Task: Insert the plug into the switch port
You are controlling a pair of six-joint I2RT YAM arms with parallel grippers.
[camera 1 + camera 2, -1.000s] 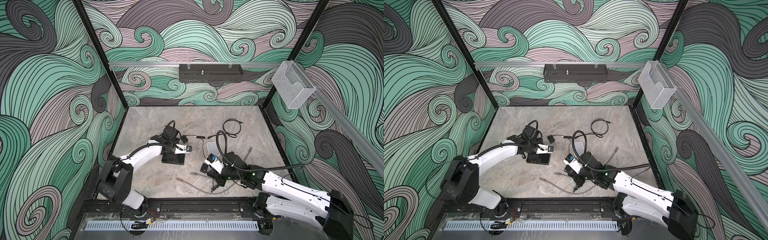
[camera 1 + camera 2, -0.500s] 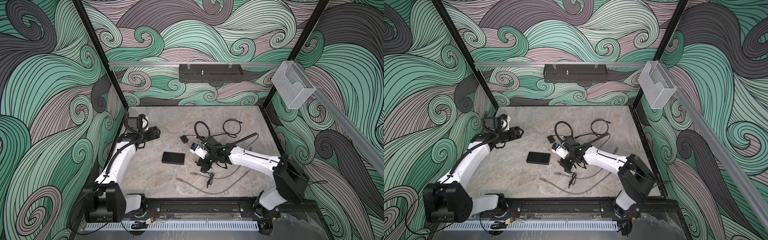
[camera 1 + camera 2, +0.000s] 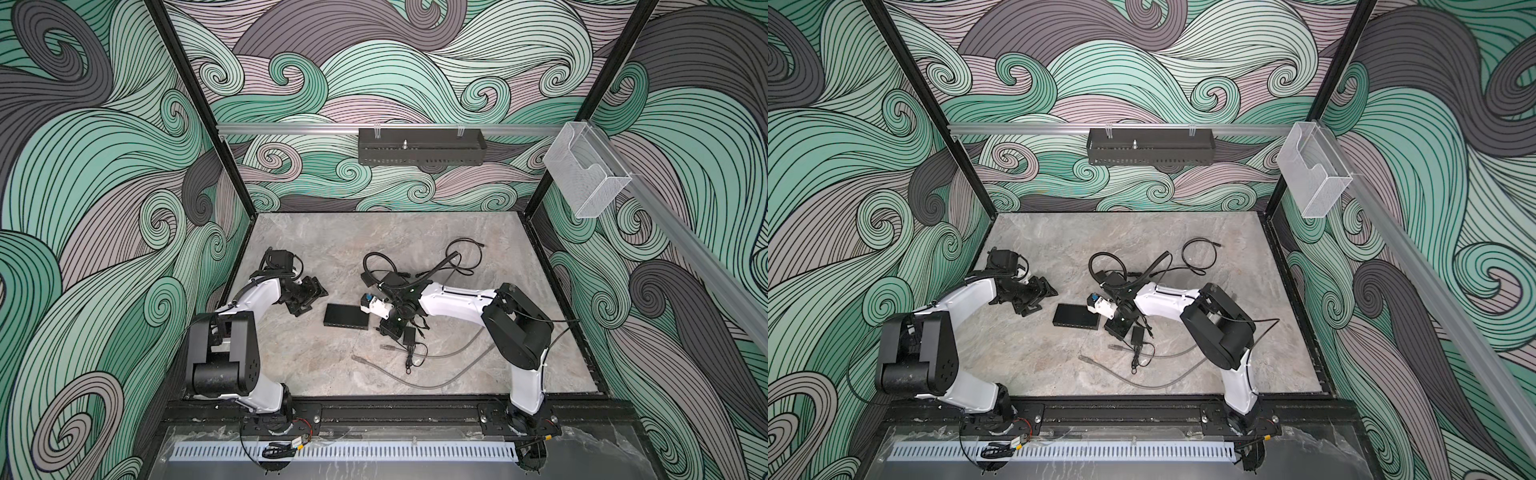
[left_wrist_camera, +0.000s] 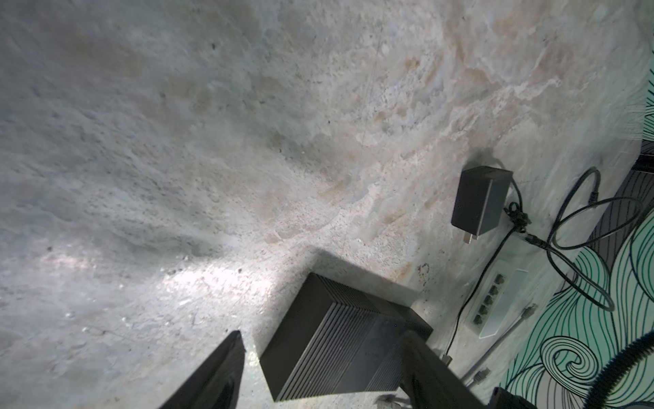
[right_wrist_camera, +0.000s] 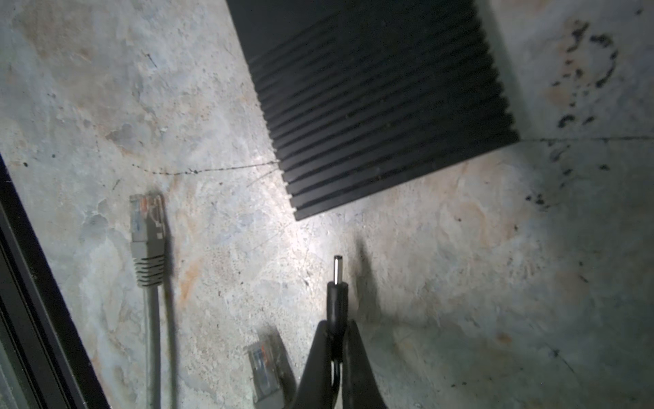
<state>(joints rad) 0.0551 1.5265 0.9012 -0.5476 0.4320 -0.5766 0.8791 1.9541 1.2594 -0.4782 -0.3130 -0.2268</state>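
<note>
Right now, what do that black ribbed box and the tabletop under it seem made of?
The black ribbed box looks like matte metal or hard plastic: fine parallel fins, dull sheen. The tabletop looks like stone or stone-print laminate: mottled grey-beige veining.

The worktop (image 5: 460, 283) looks like rough, mottled stone; the switch (image 5: 382, 106) is matt, ribbed black; the plug (image 5: 337, 290) has a shiny metal tip.

A flat black switch (image 3: 1075, 316) lies on the grey surface (image 3: 1059, 249). The left tool (image 3: 1040, 300) is near its left end, not touching. The right tool (image 3: 1115, 328) is just beside its right end. A grey cable (image 3: 1150, 385) lies in front of it.
</note>
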